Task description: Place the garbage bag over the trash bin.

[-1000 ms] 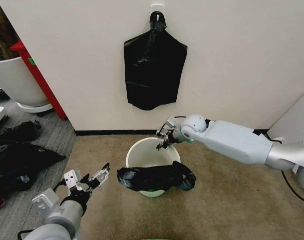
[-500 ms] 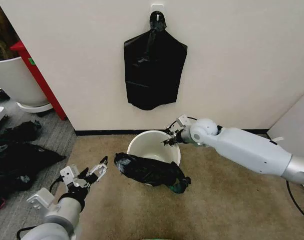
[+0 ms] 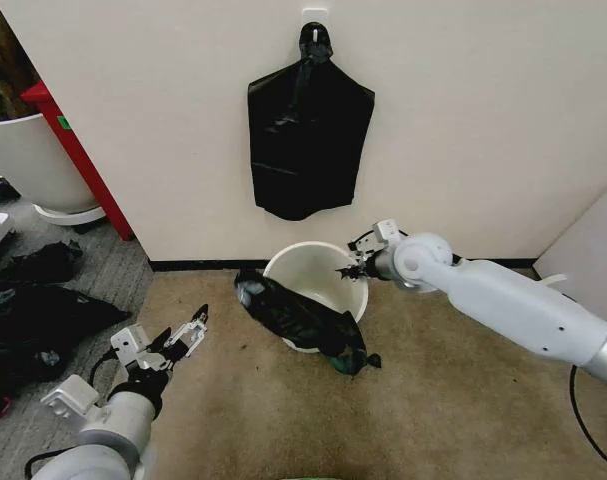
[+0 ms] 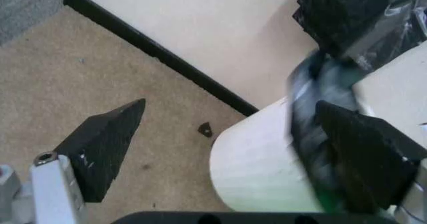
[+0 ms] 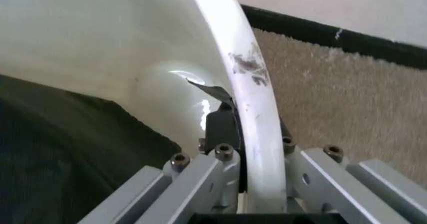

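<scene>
Fingers of the right gripper [image 3: 349, 268] were pinched on the rolled rim of the trash bin [image 3: 323, 272], one inside, one outside; the garbage bag [image 3: 298, 318] lay bunched across the rim opposite them. Beyond it, the left gripper [image 3: 183, 335] hung spread apart, holding nothing

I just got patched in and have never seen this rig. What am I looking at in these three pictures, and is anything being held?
It is a two-armed wheeled robot. The head view looks down at a carpet by a wall. The white bin stands there, with the black garbage bag slumped across its near rim, not over it. The right wrist view sits behind the right gripper, which is clamped on the bin's rim. The left wrist view looks past the open, empty left gripper toward the bin. Another black bag hangs on the wall.
</scene>
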Available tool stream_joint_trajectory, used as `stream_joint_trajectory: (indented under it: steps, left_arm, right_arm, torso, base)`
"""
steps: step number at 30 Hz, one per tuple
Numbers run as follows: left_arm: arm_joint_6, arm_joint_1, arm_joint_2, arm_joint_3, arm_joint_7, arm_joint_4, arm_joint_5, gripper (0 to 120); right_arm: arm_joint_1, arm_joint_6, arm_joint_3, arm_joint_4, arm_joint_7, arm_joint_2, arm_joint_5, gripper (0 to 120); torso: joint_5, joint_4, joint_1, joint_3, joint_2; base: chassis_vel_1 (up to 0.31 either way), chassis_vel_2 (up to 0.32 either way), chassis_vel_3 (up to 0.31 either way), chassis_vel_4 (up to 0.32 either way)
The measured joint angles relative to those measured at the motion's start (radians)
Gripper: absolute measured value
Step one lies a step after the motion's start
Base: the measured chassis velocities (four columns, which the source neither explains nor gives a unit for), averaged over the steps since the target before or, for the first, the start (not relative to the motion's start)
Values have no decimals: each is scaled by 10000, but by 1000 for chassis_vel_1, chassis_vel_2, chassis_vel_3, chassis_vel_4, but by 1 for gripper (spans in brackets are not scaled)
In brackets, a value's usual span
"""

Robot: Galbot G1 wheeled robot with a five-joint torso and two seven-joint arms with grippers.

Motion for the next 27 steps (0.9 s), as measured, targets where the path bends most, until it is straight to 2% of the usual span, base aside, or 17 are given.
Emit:
stream_joint_trajectory:
  steps: [2, 5, 10, 12, 14, 17, 27]
  left_arm:
    - [97, -45, 101, -168, -4, 0, -117, 100]
    - [162, -115, 189, -316, 0, 0, -258, 100]
    - [244, -489, 405, -557, 113, 0, -515, 100]
    - [244, -522, 409, -550, 153, 0, -511, 100]
    - [242, -635, 431, -437, 223, 0, -464, 100]
    - [240, -775, 470, -296, 344, 0, -360, 100]
    - [257, -1237, 826, -157, 571, 0, -310, 100]
  right_arm:
    - [-235, 6, 547, 405, 874, -114, 951, 0]
    - [-381, 12, 851, 638, 1441, -181, 1523, 0]
    - [-1297, 99, 2252, 1655, 4579, -211, 3671, 0]
    - [-1428, 211, 2409, 1824, 5030, -167, 3914, 0]
    - [-1919, 875, 2850, 2327, 6343, 11, 4533, 0]
    - [-2583, 2041, 3153, 2805, 7645, 296, 4740, 0]
    - [-3480, 4067, 3515, 3214, 9142, 931, 4683, 0]
  torso:
    - [0, 2, 0, -1, 0]
    - [0, 3, 0, 0, 0]
    - [-2, -1, 0, -1, 0]
    - [-2, -1, 0, 0, 0]
    - [-1, 3, 0, -1, 0]
    - [0, 0, 0, 0, 0]
    - [-2, 0, 0, 0, 0]
  base:
    - [0, 0, 0, 0]
    - [0, 0, 0, 0]
    - [0, 0, 0, 0]
    - [0, 0, 0, 0]
    - [0, 0, 0, 0]
    - [0, 0, 0, 0]
    - [0, 0, 0, 0]
